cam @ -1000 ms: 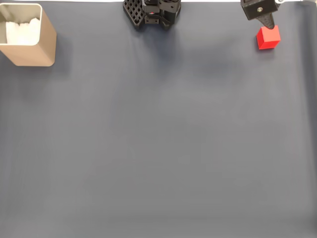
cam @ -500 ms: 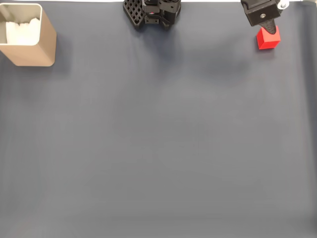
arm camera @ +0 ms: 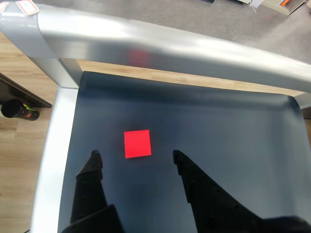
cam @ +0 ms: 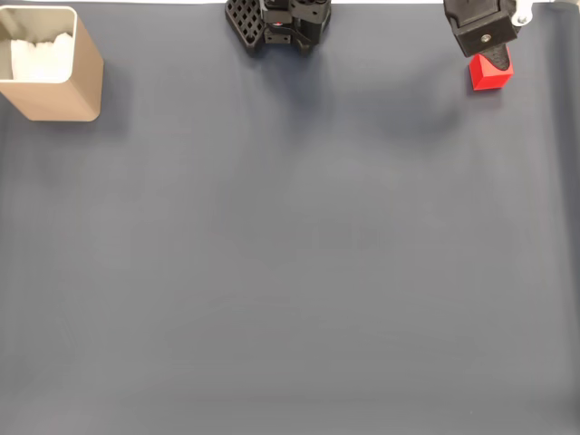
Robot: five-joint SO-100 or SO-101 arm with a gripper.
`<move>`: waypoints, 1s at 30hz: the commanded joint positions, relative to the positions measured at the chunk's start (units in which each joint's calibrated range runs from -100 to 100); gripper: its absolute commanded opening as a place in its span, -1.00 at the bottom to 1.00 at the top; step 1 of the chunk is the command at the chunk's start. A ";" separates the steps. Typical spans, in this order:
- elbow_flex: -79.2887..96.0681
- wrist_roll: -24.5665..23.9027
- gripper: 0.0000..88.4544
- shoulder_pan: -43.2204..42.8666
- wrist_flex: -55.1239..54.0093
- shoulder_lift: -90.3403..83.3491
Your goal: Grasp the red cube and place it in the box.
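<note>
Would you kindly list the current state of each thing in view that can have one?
red cube: resting on the dark mat, ungrasped, just ahead of the open fingers.
gripper: open, empty, poised above the cube.
box: upright, open-topped, something white inside, far from the cube across the mat.

Place: an indoor room set up as a robot test bench; whether lab, office or home cannot be told.
Work surface: a dark blue-grey mat (cam: pixel 290 272) is laid flat over the table and is curled up at the far edge in the wrist view.
Frame: a silver metal rail (arm camera: pixel 160 46) is seen along the mat's far and left sides.
Floor: light wood planks (arm camera: pixel 19 141) are seen left of the rail, grey carpet (arm camera: pixel 194 12) beyond it.
Clutter: a dark can (arm camera: pixel 17 110) is seen lying on the planks.
</note>
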 commanded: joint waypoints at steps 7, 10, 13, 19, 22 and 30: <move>-0.22 -0.39 -0.22 -0.91 -4.01 2.56; -0.04 -0.54 -0.22 -1.41 -5.00 3.42; -0.04 -0.83 -0.22 -1.83 -5.90 4.46; -0.04 -0.98 -0.21 -2.33 -7.62 6.20; -0.22 -1.12 -0.21 -2.40 -8.19 7.15; -0.13 -1.42 -0.21 -2.54 -10.32 10.01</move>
